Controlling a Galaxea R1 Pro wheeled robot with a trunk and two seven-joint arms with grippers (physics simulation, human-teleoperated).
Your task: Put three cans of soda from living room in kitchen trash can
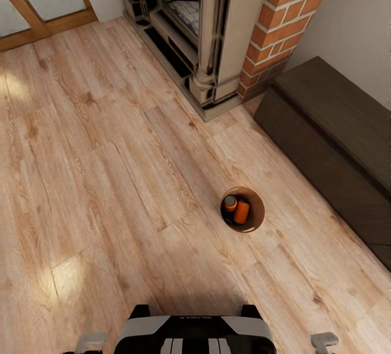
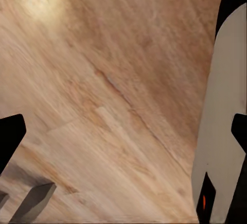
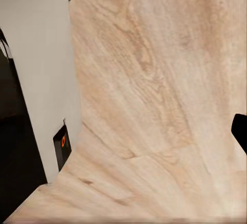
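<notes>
Head view catches small grey parts of both arms at the bottom edge, flanking the robot's trunk (image 1: 194, 335): the left hand (image 1: 91, 341) low on that side, the right hand (image 1: 325, 340) opposite. Both hang low beside the body, which suits driving rather than reaching. Too little of either shows to say whether the fingers are apart or together, but the wrist views show them wide apart: each looks down past a dark finger edge and the white base at bare floorboards, with nothing between the fingers.

Ahead, slightly to the right and well apart from the base, the trash can (image 1: 243, 209) stands upright on the wooden floor (image 1: 108, 169). Inside it one orange soda can (image 1: 241, 212) lies tilted, touching a second can (image 1: 231, 202) that stands with its dark top up. A third I cannot make out.

Beyond are the brick fireplace (image 1: 217, 28) and a dark low bench (image 1: 331, 137) along the wall, so this looks like the living room; the bin probably has to be carried to the kitchen.
</notes>
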